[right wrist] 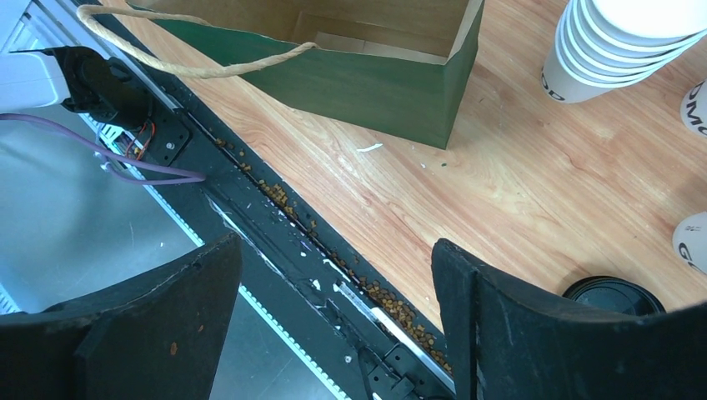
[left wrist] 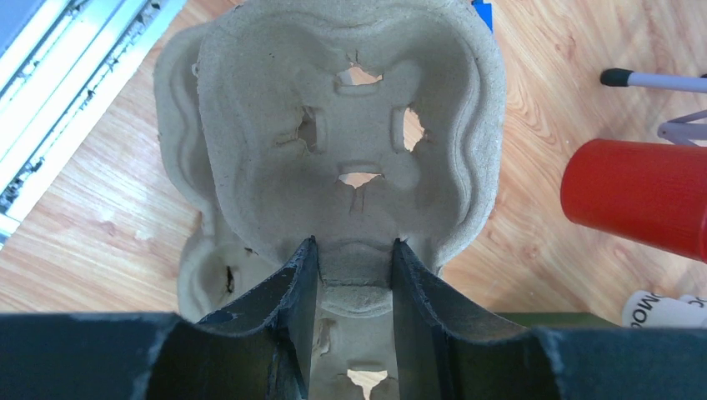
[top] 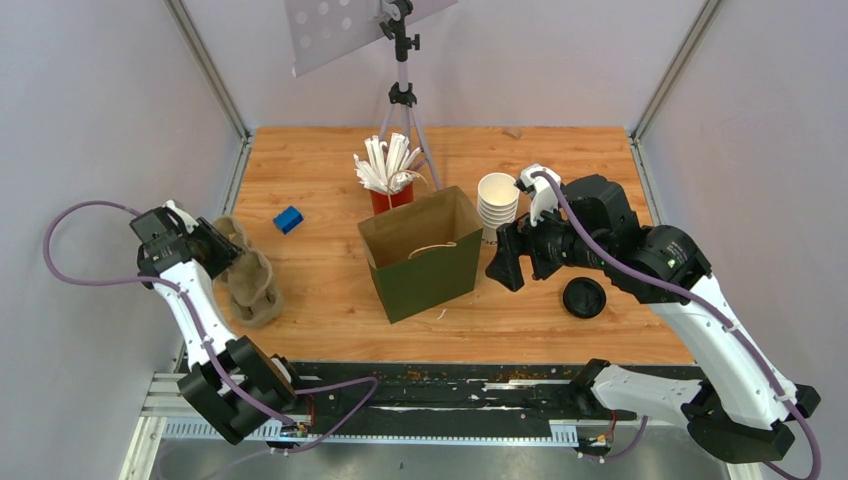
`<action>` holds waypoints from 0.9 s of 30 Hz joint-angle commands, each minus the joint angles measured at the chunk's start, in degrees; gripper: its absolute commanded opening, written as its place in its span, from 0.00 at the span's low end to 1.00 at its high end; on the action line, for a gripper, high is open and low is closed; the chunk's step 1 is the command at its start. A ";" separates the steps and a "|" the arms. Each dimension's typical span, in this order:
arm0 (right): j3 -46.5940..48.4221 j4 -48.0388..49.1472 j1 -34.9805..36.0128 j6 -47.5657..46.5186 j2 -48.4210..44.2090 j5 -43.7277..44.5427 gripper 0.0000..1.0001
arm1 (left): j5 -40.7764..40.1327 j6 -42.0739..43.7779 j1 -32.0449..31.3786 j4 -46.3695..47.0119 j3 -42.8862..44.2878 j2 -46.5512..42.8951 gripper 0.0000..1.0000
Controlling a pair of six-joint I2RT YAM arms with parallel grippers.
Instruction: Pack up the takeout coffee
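The black lid [top: 584, 297] lies flat on the table by my right arm, and shows at the lower right of the right wrist view [right wrist: 613, 294]. Bits of white cup [right wrist: 694, 242] poke in at that view's right edge; in the top view my right arm hides the single cup. My right gripper [top: 505, 262] [right wrist: 333, 275] hangs open with nothing in it, above the table's near edge beside the green paper bag [top: 420, 255]. My left gripper [top: 215, 245] [left wrist: 354, 250] is shut on the rim of a pulp cup carrier [top: 255, 285] [left wrist: 350, 125] at the left.
A stack of nested white cups [top: 497, 205] [right wrist: 617, 42] stands right of the bag. A red cup of white straws [top: 390, 180] [left wrist: 638, 196] and a tripod [top: 402, 95] are behind it. A small blue block [top: 288, 219] lies at the left.
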 commanded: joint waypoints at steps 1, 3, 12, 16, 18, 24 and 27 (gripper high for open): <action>3.12 -1.33 0.11 1.91 -0.05 -1.24 0.83 | 2.08 -3.30 -0.50 -2.18 2.34 -2.75 0.33; 4.07 -2.24 0.09 2.57 0.18 -0.57 0.83 | 1.39 -3.75 -1.95 -3.03 3.43 -3.41 0.33; 4.89 -2.61 0.08 3.73 -1.23 -0.85 0.82 | -0.21 -9.47 -9.88 -5.93 11.38 -6.65 0.33; 3.99 -2.37 0.07 4.12 -2.30 -1.40 0.82 | 0.78 -12.74 -13.19 -6.45 15.40 -7.91 0.33; 2.72 -1.65 0.06 4.18 -3.22 -1.61 0.82 | 1.53 -12.60 -14.67 -8.25 18.49 -7.54 0.33; 2.66 0.19 0.07 8.99 -3.24 -1.09 0.81 | 3.71 -8.70 -20.45 -15.60 29.35 -5.97 0.34; 4.66 0.03 0.12 14.23 -0.95 -0.29 0.80 | 5.21 -8.15 -22.81 -16.38 32.73 -6.34 0.34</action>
